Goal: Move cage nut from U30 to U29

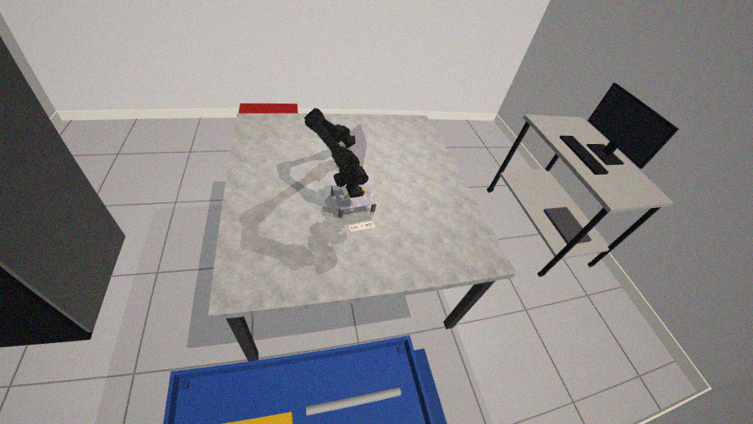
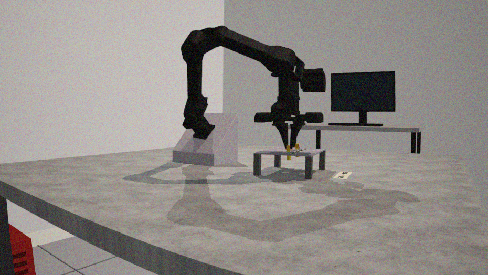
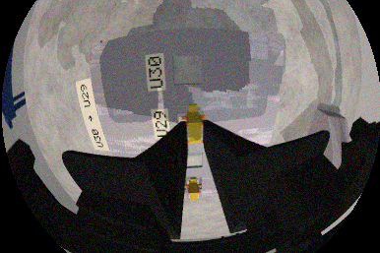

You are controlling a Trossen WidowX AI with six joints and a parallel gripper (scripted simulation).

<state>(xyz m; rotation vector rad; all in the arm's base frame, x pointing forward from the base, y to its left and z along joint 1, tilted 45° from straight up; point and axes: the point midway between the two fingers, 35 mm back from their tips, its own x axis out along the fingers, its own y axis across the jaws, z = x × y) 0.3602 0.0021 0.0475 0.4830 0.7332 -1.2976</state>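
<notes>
Black fingers on the gripper [image 1: 356,192] [image 2: 290,146] [image 3: 195,124] are clenched around the yellow cage nut [image 3: 195,123], so it hasn't been let go. From the wrist cam the nut is right beside the U29 label [image 3: 161,124], with little orange bits sticking out on both sides. Can't tell if it's seated square, and the spring wings under the plate are too hard to make out.

The square hole [image 3: 188,69] next to the U30 label [image 3: 156,72] has no nut in it. The other nut [image 3: 193,189] shows lower down between the fingers, apart from the held one, with a pale square opening [image 3: 195,159] between the two.

From the side, the rail plate [image 1: 363,203] [image 2: 269,152] [image 3: 231,58] stands level on short dark legs. One yellow piece [image 2: 288,152] pokes out below it and another yellow piece [image 2: 297,145] sticks up just beside that, but I can't say for sure which is which from that angle. The arm [image 1: 333,147] [image 2: 248,46] arches over from its sloped mount [image 1: 360,138] [image 2: 224,138] and the gripper points pretty much straight down.

There's also a small printed card [image 1: 361,224] [image 2: 341,175] [image 3: 92,114] flat on the table [image 1: 277,286] [image 2: 144,214] near the rail, plus a monitor [image 1: 632,125] [image 2: 362,92] on a separate desk [image 1: 638,186] [image 2: 359,127] well apart from it all
</notes>
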